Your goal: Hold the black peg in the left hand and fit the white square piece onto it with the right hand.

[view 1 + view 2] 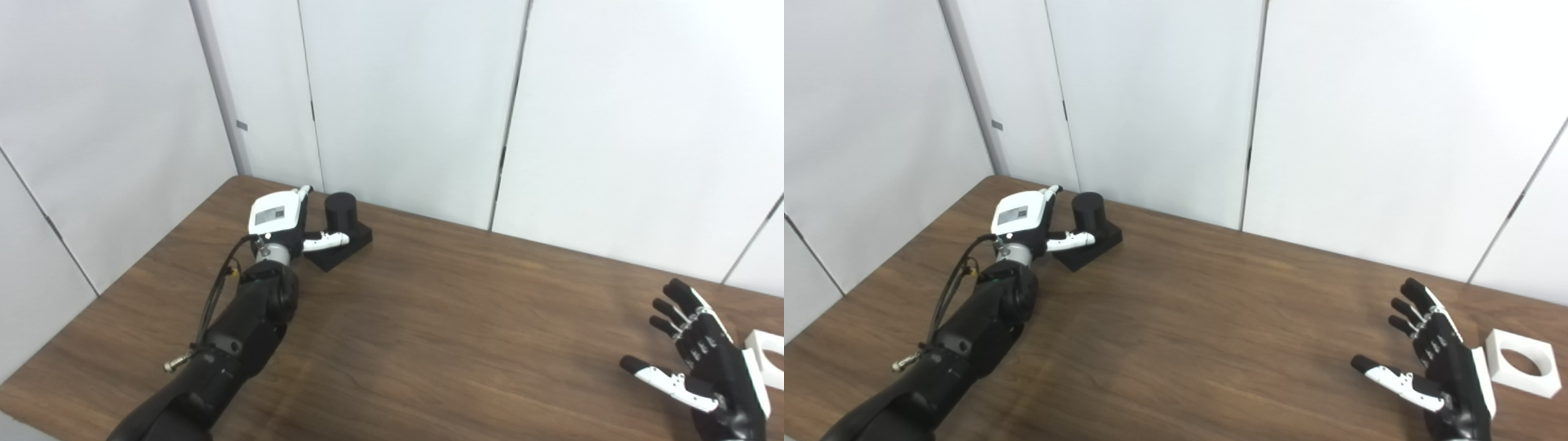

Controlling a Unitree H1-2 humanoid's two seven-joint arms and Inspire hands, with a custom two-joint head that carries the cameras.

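The black peg (340,211), a short cylinder on a square black base (344,245), stands on the table at the far left. My left hand (285,222) is right beside it on its left, open, thumb lying across the front of the base, fingers reaching behind the cylinder. The white square piece (1523,362) with a round hole lies flat on the table at the right edge. My right hand (1436,361) is open with fingers spread, just left of the piece, not touching it and holding nothing.
The brown wooden table (459,312) stretches between the two hands. White wall panels (404,104) stand close behind its far edge. The table's left edge runs diagonally near my left arm.
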